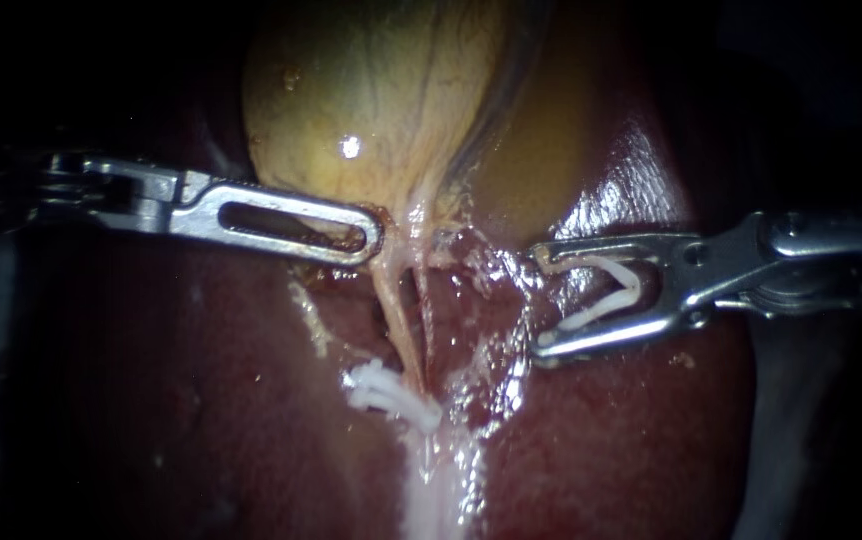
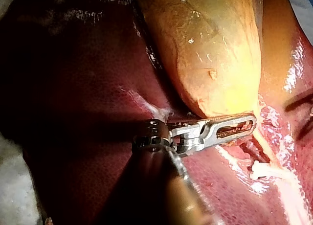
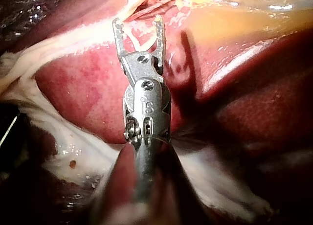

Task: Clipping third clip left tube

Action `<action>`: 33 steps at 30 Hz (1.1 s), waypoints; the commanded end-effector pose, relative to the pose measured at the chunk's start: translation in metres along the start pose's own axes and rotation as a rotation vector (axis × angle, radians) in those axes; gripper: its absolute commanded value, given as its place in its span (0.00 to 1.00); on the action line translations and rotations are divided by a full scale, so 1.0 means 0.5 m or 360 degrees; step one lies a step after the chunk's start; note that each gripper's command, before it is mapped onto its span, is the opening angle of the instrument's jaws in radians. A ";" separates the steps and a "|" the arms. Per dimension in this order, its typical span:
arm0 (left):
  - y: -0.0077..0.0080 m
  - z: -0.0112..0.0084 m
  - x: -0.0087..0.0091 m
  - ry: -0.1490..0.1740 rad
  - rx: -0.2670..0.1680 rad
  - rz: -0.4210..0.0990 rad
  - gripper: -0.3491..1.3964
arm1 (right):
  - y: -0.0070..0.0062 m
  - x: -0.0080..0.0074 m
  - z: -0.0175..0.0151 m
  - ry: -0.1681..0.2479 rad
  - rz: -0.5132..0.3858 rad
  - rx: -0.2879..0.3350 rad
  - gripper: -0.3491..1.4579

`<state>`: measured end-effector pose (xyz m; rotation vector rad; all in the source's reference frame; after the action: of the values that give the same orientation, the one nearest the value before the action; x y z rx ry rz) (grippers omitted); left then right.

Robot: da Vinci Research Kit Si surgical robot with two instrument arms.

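The yellow-green gallbladder (image 1: 371, 90) lies on the dark red liver (image 1: 201, 400). Two thin tubes run down from its neck: the left tube (image 1: 394, 310) and a finer right tube (image 1: 424, 315). White clips (image 1: 383, 392) sit across the left tube low down, also seen in the left wrist view as white clips (image 2: 261, 172). My left instrument (image 1: 371, 235) has its slotted jaws shut on the gallbladder's neck (image 2: 247, 118). My right instrument (image 1: 539, 300) stands to the right of the tubes, apart from them, its jaws wide and holding a white clip (image 1: 616, 295) between them.
Wet, glistening tissue (image 1: 491, 270) lies between the tubes and the right instrument's jaws. A pale white strand (image 1: 431, 490) runs down from the clips. In the right wrist view the right instrument (image 3: 138, 24) points at pale strands (image 3: 142, 12) over the liver (image 3: 83, 83).
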<state>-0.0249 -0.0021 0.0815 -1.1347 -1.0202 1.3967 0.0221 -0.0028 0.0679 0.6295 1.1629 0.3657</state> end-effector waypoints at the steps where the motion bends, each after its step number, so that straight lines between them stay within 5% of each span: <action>1: 0.0003 -0.0001 0.0001 0.0000 -0.0001 -0.0001 0.00 | 0.0000 0.0000 0.0000 0.0000 0.0000 -0.0001 0.47; 15: 0.0118 -0.0077 0.0031 0.0014 -0.0012 -0.0027 0.00 | -0.0002 0.0002 0.0003 0.0000 0.0001 -0.0002 0.47; 33: 0.0129 -0.0087 0.0028 0.0023 -0.0017 -0.0029 0.00 | -0.0009 0.0007 0.0063 0.0002 -0.0002 -0.0017 0.47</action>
<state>-0.0219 -0.0015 0.0742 -1.1388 -1.0263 1.3680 0.0256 -0.0040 0.0682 0.6136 1.1618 0.3692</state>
